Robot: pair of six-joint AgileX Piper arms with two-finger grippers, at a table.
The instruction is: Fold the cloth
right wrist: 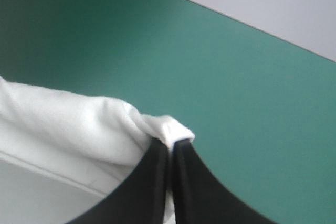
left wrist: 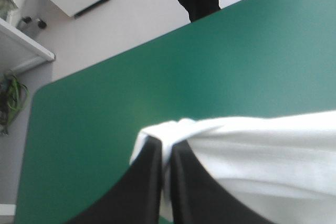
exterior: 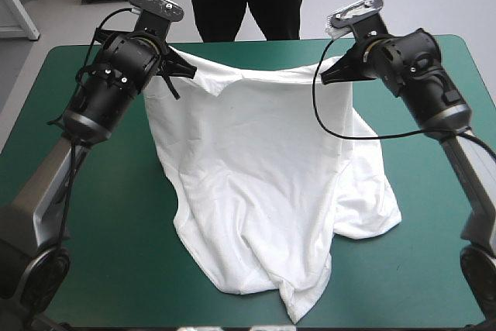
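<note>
The white T-shirt point(exterior: 263, 184) hangs lifted by one edge over the far half of the teal-green table point(exterior: 85, 215). Its lower part drapes down and rests crumpled toward the near edge. My left gripper point(exterior: 184, 70) pinches the far-left corner of the stretched edge, fingers shut on the cloth. My right gripper point(exterior: 329, 75) holds the far-right corner the same way. In the left wrist view the left gripper point(left wrist: 167, 144) has white T-shirt point(left wrist: 262, 150) bunched over its tips. In the right wrist view the right gripper point(right wrist: 170, 145) clamps a fold of the T-shirt point(right wrist: 68, 124).
Bare teal-green table point(right wrist: 236, 77) lies beyond both grippers up to the far edge. A strip of open cover point(exterior: 434, 215) runs along each side of the shirt.
</note>
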